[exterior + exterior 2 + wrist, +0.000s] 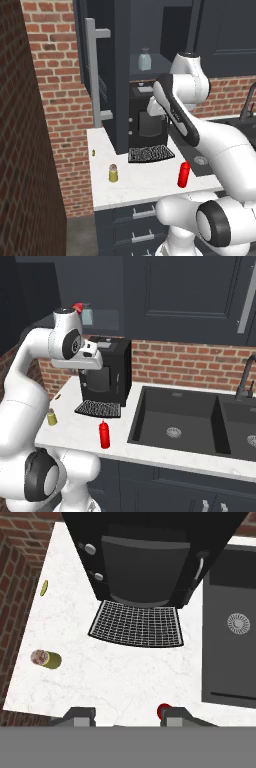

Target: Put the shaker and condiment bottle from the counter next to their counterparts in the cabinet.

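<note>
A red brick wall (pixel 55 90) closes the room on the left, and the white speckled counter (pixel 145 185) runs from it toward the black sink (pixel 175 421) on the right, with dark drawer fronts (pixel 135 220) below. The cabinet (pixel 115 60) hangs above, its door swung open, with the long grey bar handle (pixel 92 70) standing vertical. On its shelf sits the pale blue-grey jar (pixel 144 60), upright. Below it a black coffee machine (pixel 107 373) stands on the counter with its grated drip tray (pixel 136 624) in front. The shaker (pixel 113 173) stands upright near the left part of the counter, long axis vertical and dark cap up. Well to its right, near the counter's front edge, the condiment bottle (pixel 183 174) stands upright, nozzle pointing up. The gripper (pixel 127 717) hangs high above the counter looking straight down, holding nothing, with its jaws open; the bottle's red top shows just beside one fingertip (pixel 175 716).
</note>
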